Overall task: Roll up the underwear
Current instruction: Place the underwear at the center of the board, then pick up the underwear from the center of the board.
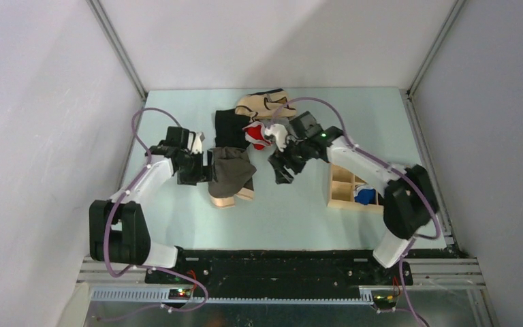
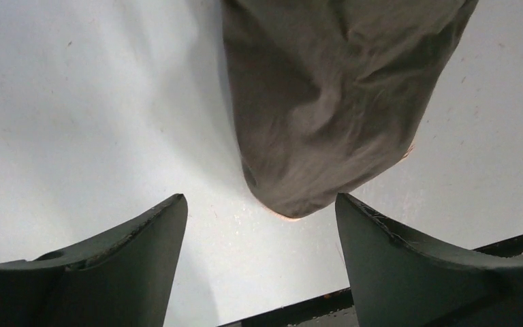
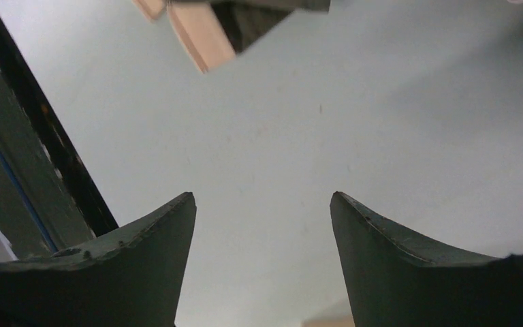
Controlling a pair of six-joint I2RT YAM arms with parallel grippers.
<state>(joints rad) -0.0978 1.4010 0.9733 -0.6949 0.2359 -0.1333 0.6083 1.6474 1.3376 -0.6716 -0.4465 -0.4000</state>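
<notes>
Although the underwear (image 1: 231,170) lies flat on the table (image 1: 279,221), left of centre, no turn of the roll is visible, so I judge the rolling itself not yet begun. It looks loosely folded into a broad, rumpled shape, though the overhead view is too coarse to be sure. Its long axis runs near to far. The cream waistband (image 1: 223,200) marks the near end, and the dark olive leg end points toward the far side.

The left gripper (image 1: 203,169) sits just beside the underwear's left edge, toward its far half. Its wrist view shows the jaws spread wide and holding nothing, with a rounded fold of the olive fabric just ahead of the fingertips. The right gripper (image 1: 282,174) hangs over bare table to the right of the underwear, apart from it, jaws also spread and empty.

The next move, as I read it, calls for pinching one short end and turning it over along the long axis, with the other gripper steadying the cloth so the soft fabric does not slide or splay.

Just beyond the far end lies a black garment (image 1: 230,128), and farther off a beige one (image 1: 262,103). A wooden box (image 1: 332,184) stands to the right.
</notes>
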